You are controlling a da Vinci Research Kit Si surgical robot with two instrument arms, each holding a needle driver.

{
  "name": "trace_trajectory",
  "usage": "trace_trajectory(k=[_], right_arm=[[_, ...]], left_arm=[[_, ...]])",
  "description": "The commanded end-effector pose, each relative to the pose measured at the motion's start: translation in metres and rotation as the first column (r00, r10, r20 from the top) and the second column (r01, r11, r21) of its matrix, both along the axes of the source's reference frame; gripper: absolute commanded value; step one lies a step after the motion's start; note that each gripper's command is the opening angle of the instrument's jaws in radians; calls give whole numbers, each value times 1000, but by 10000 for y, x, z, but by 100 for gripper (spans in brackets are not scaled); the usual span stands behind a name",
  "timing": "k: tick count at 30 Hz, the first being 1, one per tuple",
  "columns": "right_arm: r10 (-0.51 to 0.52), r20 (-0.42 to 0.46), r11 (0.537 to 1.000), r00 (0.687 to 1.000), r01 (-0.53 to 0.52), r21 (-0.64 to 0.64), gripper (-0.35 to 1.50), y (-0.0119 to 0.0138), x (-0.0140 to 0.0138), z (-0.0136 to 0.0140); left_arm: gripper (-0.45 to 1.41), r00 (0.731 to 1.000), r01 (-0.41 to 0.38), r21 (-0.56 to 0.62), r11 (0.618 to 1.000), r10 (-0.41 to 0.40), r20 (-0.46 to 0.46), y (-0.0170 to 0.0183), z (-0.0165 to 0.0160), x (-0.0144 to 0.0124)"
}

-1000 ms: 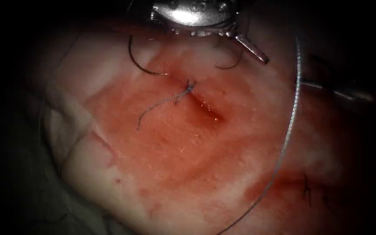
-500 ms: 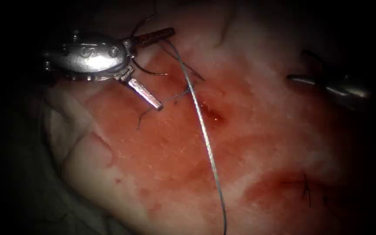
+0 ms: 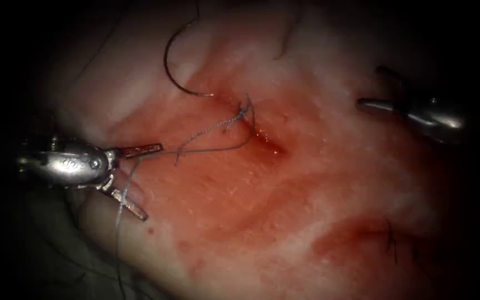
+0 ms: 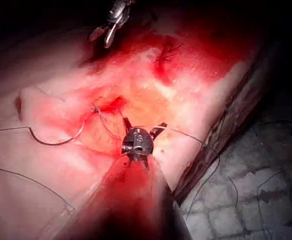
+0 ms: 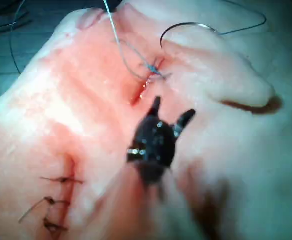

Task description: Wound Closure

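Endoscope: left claw point(image 3: 152, 182) at the frame's left edge, spread wide, clamping nothing; thread point(image 3: 206, 150) draped past its upper jaw, running from the knot point(image 3: 243, 113) at the cut's upper end and off the lower left. Right claw point(image 3: 369, 86) at far right, released, empty. Needle point(image 3: 174, 75) upper left, lying on the tissue point(image 3: 306, 211) left of the cut point(image 3: 268, 143); whether its tip is buried, impossible to tell. Left wrist: same claw point(image 4: 145, 124) splayed just beside the thread, needle point(image 4: 56, 141) apart from it. Right wrist: claw point(image 5: 174, 106) open near the cut. Judged progress: one stitch tied, lower cut gaping, more stitches needed.
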State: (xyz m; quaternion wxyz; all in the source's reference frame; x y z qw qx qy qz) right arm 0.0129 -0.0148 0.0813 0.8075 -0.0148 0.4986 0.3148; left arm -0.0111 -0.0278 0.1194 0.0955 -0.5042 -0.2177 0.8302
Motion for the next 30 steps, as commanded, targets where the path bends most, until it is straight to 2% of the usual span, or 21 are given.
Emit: trace_trajectory(k=[1, 9, 16, 21, 25, 30], right_arm=[[-6, -1, 1000, 1000, 6, -4, 148, -5, 6, 5], [-18, -8, 1000, 1000, 18, -1, 148, -8, 17, 8], [-56, -16, 998, 998, 56, 9, 148, -16, 32, 10], [-85, -30, 996, 996, 85, 14, 148, -21, 49, 9], [-88, -35, 996, 996, 88, 15, 148, -21, 57, 9], [-91, -38, 996, 995, 91, 18, 148, -22, 58, 5]], left_arm=[[88, 1000, -16, 1, 1000, 16, -1, -13, 4, 2], [69, 989, -140, 59, 988, 137, 58, -94, -2, 33], [68, 981, -188, 79, 979, 184, 57, -110, -22, 52], [59, 995, -95, 69, 993, 94, 15, -67, -40, 46], [66, 999, 15, 77, 997, -12, -33, -27, -42, 15], [59, 991, 108, 125, 986, -96, -96, -14, -27, -17]])
